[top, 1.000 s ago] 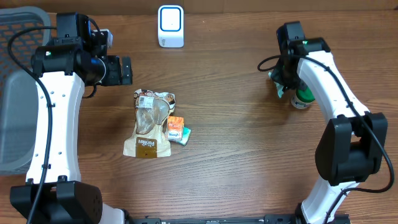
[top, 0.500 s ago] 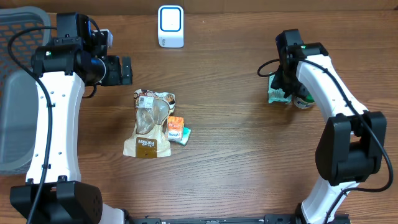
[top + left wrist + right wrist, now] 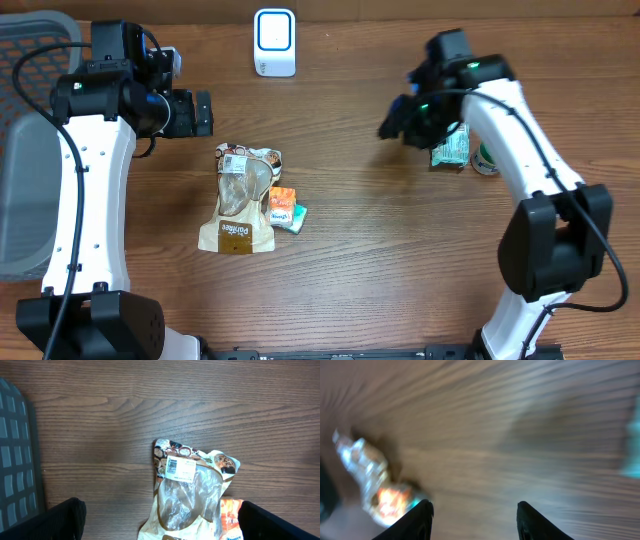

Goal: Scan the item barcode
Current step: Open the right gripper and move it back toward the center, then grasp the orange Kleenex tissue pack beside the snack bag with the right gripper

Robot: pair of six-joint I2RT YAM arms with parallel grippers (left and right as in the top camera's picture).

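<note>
A clear-and-tan snack pouch (image 3: 243, 200) lies left of centre on the table, with a white barcode label (image 3: 180, 467) facing up near its top. An orange packet (image 3: 282, 207) leans on its right side. The white scanner (image 3: 274, 42) stands at the back edge. My left gripper (image 3: 192, 113) hangs open above and left of the pouch (image 3: 187, 495), with nothing between its fingers. My right gripper (image 3: 393, 122) is open and empty, blurred by motion, just left of a green packet (image 3: 452, 150) that lies on the table.
A round green-and-white container (image 3: 488, 160) sits right of the green packet. A grey basket (image 3: 22, 190) fills the left edge of the table, and its wall (image 3: 15, 460) shows in the left wrist view. Bare wood lies between the pouch and the right arm.
My right gripper opened and let go of the green packet, which now lies beside the round container. The right arm swung left toward the table's middle. The left arm stayed still.
</note>
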